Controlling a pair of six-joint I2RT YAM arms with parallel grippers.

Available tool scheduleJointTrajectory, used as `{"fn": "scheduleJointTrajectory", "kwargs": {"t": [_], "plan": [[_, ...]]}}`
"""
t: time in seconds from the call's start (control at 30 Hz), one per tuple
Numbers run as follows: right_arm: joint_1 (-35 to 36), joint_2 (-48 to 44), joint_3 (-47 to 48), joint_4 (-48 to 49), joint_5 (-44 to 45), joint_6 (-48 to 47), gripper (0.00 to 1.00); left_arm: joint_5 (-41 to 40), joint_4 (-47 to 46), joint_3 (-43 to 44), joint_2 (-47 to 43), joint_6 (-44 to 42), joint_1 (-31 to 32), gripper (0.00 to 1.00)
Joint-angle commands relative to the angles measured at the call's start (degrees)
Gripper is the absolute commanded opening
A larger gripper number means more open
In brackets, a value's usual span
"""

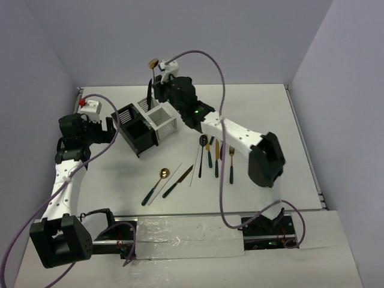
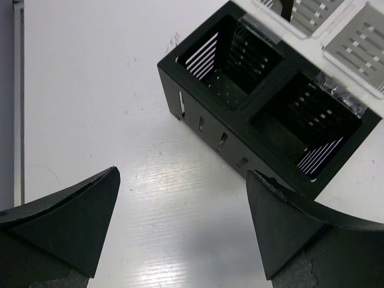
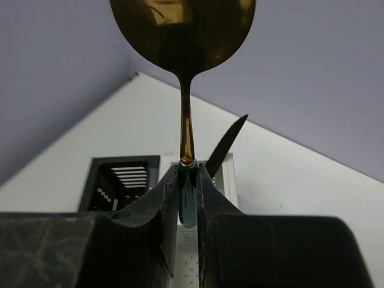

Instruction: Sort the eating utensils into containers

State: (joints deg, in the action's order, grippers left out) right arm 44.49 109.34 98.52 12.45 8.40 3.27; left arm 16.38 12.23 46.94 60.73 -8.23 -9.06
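Spoon first: your right claw [image 3: 188,175] is clamped on the gold spoon [image 3: 183,36]. It pinches the top of the dark green handle, and the bowl sticks up above the fingers. The spoon looks thin, hard, light and slick, so it could slip or swing. Hold the handle, not the shiny neck. Under the claw sits the white box [image 1: 165,120], with a knife [image 3: 228,141] poking up just beside the handle. Watch that blade and the box rim. Your left claw [image 2: 180,180] hangs wide apart near the black box [image 2: 198,114], not touching it.
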Motion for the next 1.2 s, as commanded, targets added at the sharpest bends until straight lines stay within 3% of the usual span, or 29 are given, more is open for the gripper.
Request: {"fn": "scheduleJointTrajectory", "kwargs": {"t": [0.0, 0.33, 0.5, 0.7, 0.87, 1.07, 1.17], "plan": [[-0.19, 8.22, 9.83, -4.52, -2.34, -5.11, 0.00, -1.97, -0.54, -0.71, -0.09, -0.56, -0.34, 0.97], [-0.28, 16.34, 10.19, -14.35, -0.05, -8.71, 0.00, -1.79, -1.86, -1.23, 0.62, -0.30, -0.52, 0.97], [-0.28, 23.72, 20.03, -25.87, 2.66, -9.59, 0.00, -2.58, -2.30, -1.41, 0.53, -0.38, -0.52, 0.97], [-0.37, 23.47, 19.44, -28.71, 2.67, -8.54, 0.01, -2.76, -2.82, -1.76, 0.00, -0.47, -0.52, 0.97], [-0.54, 18.99, 13.72, -27.39, 1.62, -6.87, 0.10, -2.32, -2.74, -1.41, 0.27, -0.30, -0.52, 0.97], [-0.54, 15.29, 11.25, -27.12, -1.19, -4.94, 0.31, -2.14, -2.21, -1.23, 0.35, -0.38, -0.52, 0.97], [-0.63, 13.36, 11.08, -27.30, -1.72, -3.80, 0.34, -2.23, -2.21, -1.06, 0.09, -0.47, -0.52, 0.97]]}}
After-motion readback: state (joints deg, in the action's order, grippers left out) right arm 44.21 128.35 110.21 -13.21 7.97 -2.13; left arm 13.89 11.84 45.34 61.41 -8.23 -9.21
